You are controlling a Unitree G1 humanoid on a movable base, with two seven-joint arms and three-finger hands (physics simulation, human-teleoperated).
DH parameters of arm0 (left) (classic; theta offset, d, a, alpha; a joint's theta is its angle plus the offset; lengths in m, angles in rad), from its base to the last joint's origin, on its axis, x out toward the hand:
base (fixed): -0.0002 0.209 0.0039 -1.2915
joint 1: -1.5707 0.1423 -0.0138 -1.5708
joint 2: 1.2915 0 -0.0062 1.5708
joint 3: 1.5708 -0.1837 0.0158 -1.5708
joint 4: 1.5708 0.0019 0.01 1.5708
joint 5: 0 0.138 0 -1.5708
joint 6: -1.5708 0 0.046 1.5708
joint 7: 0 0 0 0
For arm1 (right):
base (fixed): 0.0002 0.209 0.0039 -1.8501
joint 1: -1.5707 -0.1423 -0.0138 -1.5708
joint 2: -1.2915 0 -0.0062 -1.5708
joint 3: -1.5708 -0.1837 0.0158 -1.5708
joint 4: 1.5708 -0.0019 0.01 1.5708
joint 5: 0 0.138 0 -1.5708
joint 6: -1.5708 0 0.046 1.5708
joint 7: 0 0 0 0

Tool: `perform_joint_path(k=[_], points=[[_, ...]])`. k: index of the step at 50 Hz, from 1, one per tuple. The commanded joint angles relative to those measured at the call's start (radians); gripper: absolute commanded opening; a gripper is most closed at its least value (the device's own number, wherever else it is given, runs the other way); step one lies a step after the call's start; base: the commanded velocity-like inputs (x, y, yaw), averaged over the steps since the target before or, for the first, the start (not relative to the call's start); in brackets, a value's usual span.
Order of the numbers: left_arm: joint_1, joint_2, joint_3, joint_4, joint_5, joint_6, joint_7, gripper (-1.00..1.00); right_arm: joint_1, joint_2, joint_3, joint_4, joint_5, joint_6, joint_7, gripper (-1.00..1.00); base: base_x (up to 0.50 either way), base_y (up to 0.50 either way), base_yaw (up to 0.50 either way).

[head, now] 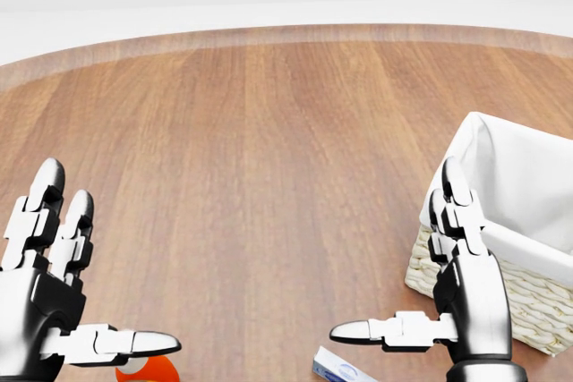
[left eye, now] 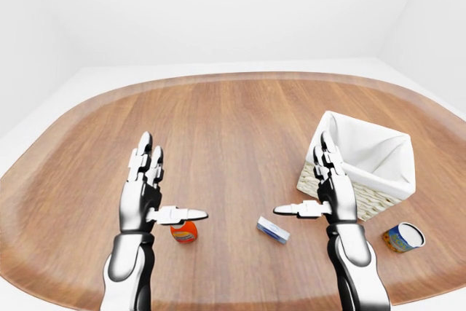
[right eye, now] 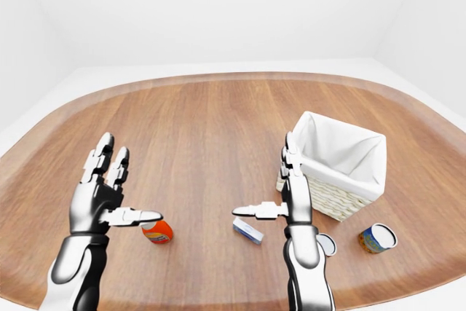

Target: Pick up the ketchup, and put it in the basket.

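Observation:
The ketchup, a small red-orange bottle with a label, lies on the wooden table near the bottom left, just below my left thumb. My left hand is open and empty, held above the table with fingers pointing up. The basket, wicker with a white cloth liner, stands at the right. My right hand is open and empty, raised just left of the basket, thumb pointing left. Neither hand touches anything.
A small white and blue box lies between the hands. A blue and yellow can stands upright below the basket. A small grey round thing shows beside my right forearm. White walls surround the oval table.

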Motion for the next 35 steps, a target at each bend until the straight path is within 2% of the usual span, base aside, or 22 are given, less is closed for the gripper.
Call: perform_joint_path(k=[1,7,8,9,12,14,27,31,33,34,35], points=[[0.021,-0.004,0.008,-0.037,-0.004,0.0,-0.013,1.0,-0.005,-0.001,-0.009,0.008,0.009,0.002,0.002,1.0,0.0,0.0,0.0],[0.032,-0.007,0.035,0.045,0.012,0.0,-0.016,1.0,-0.007,-0.001,-0.01,0.011,0.01,0.001,0.004,1.0,0.0,0.0,0.0],[0.036,-0.007,0.039,0.057,0.016,-0.006,-0.017,1.0,-0.006,-0.001,-0.01,0.012,0.011,0.001,0.006,1.0,0.0,0.0,0.0],[0.045,-0.007,0.043,0.071,0.024,-0.027,-0.02,1.0,-0.005,0.0,-0.008,0.009,0.009,0.003,0.005,1.0,0.0,0.0,0.0],[0.063,-0.01,0.051,0.083,0.037,-0.058,-0.028,1.0,-0.005,0.0,-0.008,0.01,0.005,0.001,0.002,1.0,0.0,0.0,0.0],[0.063,-0.011,0.057,0.095,0.044,-0.069,-0.03,1.0,-0.005,0.0,-0.008,0.007,0.003,0.003,0.0,1.0,0.0,0.0,0.0],[0.057,-0.013,0.093,0.159,0.038,-0.114,-0.031,1.0,-0.011,-0.001,-0.012,0.01,0.01,0.006,0.005,1.0,0.0,0.0,0.0],[0.049,-0.009,0.1,0.176,0.043,-0.118,-0.024,1.0,-0.017,-0.002,-0.015,0.027,0.011,-0.004,0.006,1.0,0.0,0.0,0.0],[0.052,-0.008,0.106,0.18,0.047,-0.127,-0.022,1.0,-0.026,-0.002,-0.015,0.045,0.012,-0.007,0.007,1.0,0.0,0.0,0.0],[0.047,-0.004,0.112,0.196,0.052,-0.14,-0.022,1.0,-0.019,-0.001,-0.011,0.029,0.007,0.0,0.005,1.0,0.0,0.0,0.0],[0.047,-0.004,0.112,0.197,0.052,-0.141,-0.022,1.0,-0.019,-0.001,-0.01,0.028,0.007,0.0,0.005,1.0,0.0,0.0,0.0]])
